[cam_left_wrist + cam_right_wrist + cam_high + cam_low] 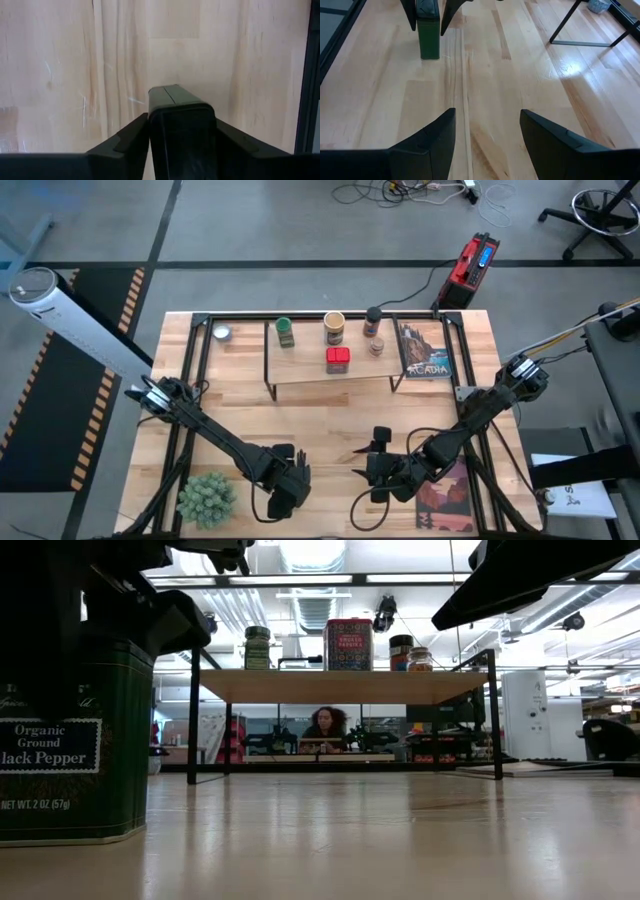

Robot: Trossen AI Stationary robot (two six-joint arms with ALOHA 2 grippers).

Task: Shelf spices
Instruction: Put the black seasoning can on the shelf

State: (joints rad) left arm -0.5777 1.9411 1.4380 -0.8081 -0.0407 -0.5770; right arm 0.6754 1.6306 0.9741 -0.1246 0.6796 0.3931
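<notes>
Gripping the dark green pepper tin (182,135) on the counter (485,75).
Left claw (182,131) pressed both its sides, tin upright near the front; right claw (487,142) hung open, empty, just beside.

You've got grey concrete floor (300,230) round the pale wood desk (330,420), a hazard-striped black mat (60,380) left, cables (420,192) and a red box (472,260) behind, ceiling lights (310,555), and a person (325,730) seated beyond.
</notes>
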